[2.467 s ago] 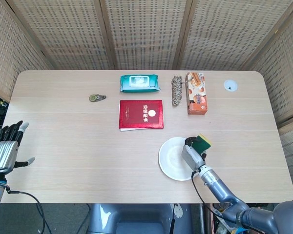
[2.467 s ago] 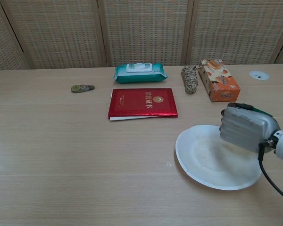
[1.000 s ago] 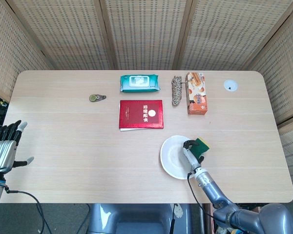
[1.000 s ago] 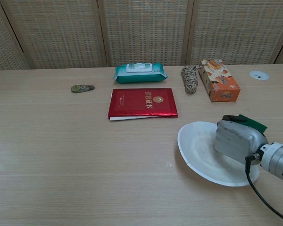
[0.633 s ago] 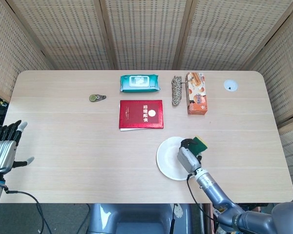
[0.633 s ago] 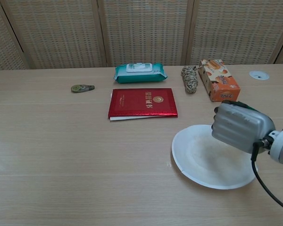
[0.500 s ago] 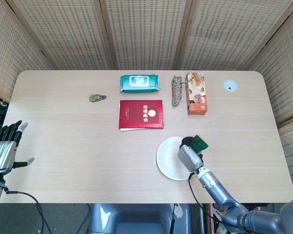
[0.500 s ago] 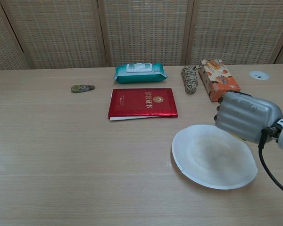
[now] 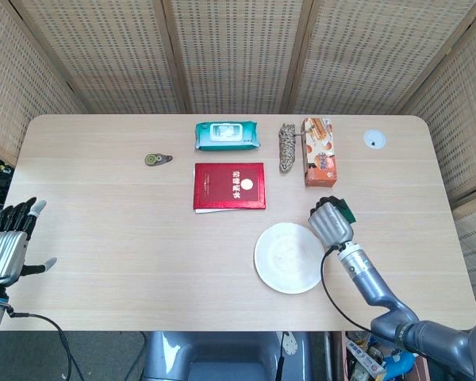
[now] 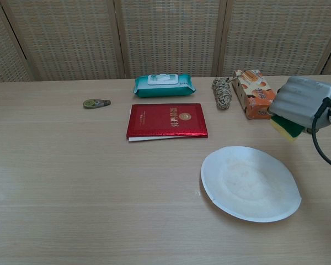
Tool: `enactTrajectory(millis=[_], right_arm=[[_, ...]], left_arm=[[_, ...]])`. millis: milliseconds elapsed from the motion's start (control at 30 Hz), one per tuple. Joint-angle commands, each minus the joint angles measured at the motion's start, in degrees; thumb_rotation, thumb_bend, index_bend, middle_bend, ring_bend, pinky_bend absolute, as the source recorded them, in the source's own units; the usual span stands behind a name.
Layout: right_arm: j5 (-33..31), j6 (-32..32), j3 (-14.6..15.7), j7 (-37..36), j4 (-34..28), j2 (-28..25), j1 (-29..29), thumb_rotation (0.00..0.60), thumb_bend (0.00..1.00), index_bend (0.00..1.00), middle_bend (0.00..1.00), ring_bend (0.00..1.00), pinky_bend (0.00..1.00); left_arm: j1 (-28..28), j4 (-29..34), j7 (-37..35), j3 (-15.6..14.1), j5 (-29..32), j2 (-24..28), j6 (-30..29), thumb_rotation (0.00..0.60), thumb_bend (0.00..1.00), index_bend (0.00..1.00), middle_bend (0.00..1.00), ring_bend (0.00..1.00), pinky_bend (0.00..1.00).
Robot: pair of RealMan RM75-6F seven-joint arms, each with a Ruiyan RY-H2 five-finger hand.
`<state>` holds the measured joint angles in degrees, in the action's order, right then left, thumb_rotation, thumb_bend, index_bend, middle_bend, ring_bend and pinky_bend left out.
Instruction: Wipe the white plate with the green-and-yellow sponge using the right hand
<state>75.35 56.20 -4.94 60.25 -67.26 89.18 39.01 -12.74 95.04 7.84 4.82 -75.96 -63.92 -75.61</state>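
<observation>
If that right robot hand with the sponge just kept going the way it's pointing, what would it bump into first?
Probably the orange box. The right robot hand, holding the green-and-yellow sponge, points away from the robot toward the table's far edge, past the white plate. It seems raised, so it might pass over; depth is unclear.

The right hand (image 10: 302, 102) with the green-and-yellow sponge (image 10: 287, 127) has been lifted off the white plate (image 10: 250, 183) and carried forward-right; the plate was shifted slightly leftward during wiping.

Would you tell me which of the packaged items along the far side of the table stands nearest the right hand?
The orange box: it sits just beside the right hand, while the teal wipes pack lies further left, beyond the rope bundle.
</observation>
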Motion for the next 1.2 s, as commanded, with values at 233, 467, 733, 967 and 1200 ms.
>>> enactTrajectory(millis=[233,467,733,967,1200], right_arm=[[-3.7,-5.7,-1.1,-9.1,12.1,6.1,1.6,0.6,0.18,0.29,0.25,0.27,0.4],[-5.7,-0.6,-3.4,-7.8,6.6,5.2,0.7,0.6,0.0,0.01,0.0,0.0,0.16],[1.7,11.9,-1.3,-11.9,-16.3,-9.0,-5.6,0.6,0.0,0.0,0.0,0.0,0.06],[11.9,28.7,4.3,-32.4,-21.6,-18.5,-17.3,0.6,0.0,0.0,0.0,0.0,0.0],[8.8,34.5,4.8,-45.1,-19.4,-19.3,-24.9,0.6,0.0,0.0,0.0,0.0,0.0]], left_arm=[[-0.2,-0.2,0.0,0.2,0.6,0.0,0.5,0.6,0.0,0.0,0.0,0.0,0.0],[-0.2,-0.2,-0.4,0.2,0.8,0.1,0.7,0.6,0.0,0.0,0.0,0.0,0.0],[0.8,-1.0,1.8,0.5,0.6,-0.8,-2.3,0.6,0.0,0.0,0.0,0.0,0.0],[1.6,-0.8,-0.3,0.5,-0.8,-0.4,-3.9,0.6,0.0,0.0,0.0,0.0,0.0],[2.5,-2.0,-2.4,0.1,-4.6,-0.9,-7.0,0.6,0.0,0.0,0.0,0.0,0.0]])
